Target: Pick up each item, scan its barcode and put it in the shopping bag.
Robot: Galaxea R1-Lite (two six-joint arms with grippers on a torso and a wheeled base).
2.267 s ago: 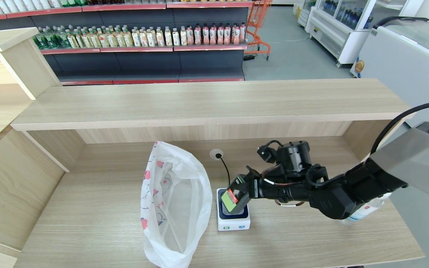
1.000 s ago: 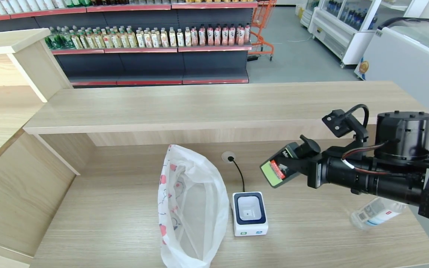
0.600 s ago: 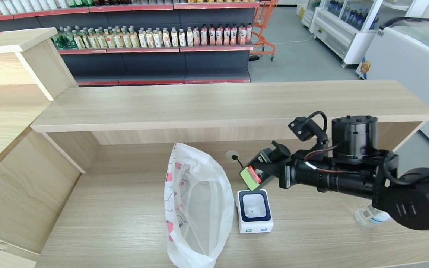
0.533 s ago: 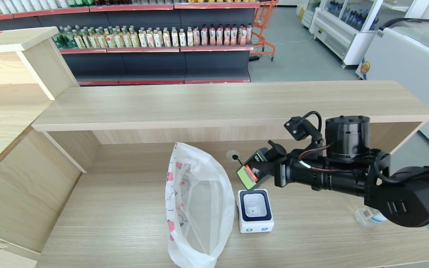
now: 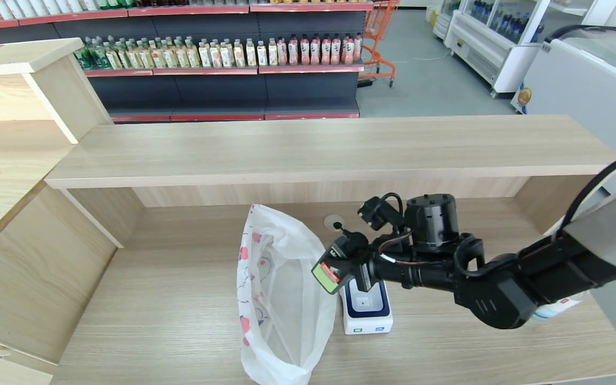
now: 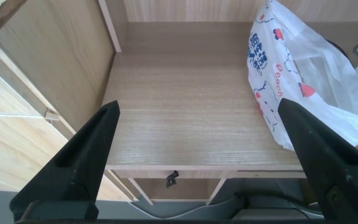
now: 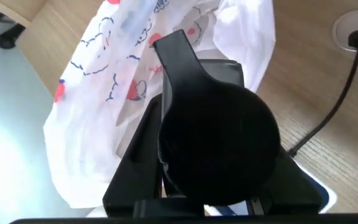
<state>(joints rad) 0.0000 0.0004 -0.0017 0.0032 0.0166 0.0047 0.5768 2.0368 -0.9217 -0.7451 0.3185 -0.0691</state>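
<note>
Head view: the right gripper (image 5: 341, 260) is clamped on a small box (image 5: 325, 278) with a green and red end face, holding it clear of the desk (image 5: 169, 299). The box hangs at the right-hand rim of the white shopping bag (image 5: 278, 299), just above the left edge of the scanner (image 5: 368, 315). The bag stands open on the desk, printed with red and blue figures, and touches the scanner's side. A black cable (image 5: 340, 229) runs from the scanner towards a round port in the desk behind it. A water bottle (image 5: 556, 309) lies at the desk's right end, mostly hidden behind the arm. Shelves of bottled drinks (image 5: 217, 53) line the aisle beyond the counter.

Left wrist view: the left gripper (image 6: 194, 158) hangs over the desk's left part with its two dark fingers (image 6: 73, 165) spread wide and nothing between them. The bag (image 6: 291, 87) stands well apart from it, farther along the desk.

Right wrist view: the held item's black rounded part covers the middle, so the fingers' hold cannot be judged here. The bag's open mouth (image 7: 104, 81) lies just beyond it, and the cable (image 7: 334, 106) leads to its port.
</note>
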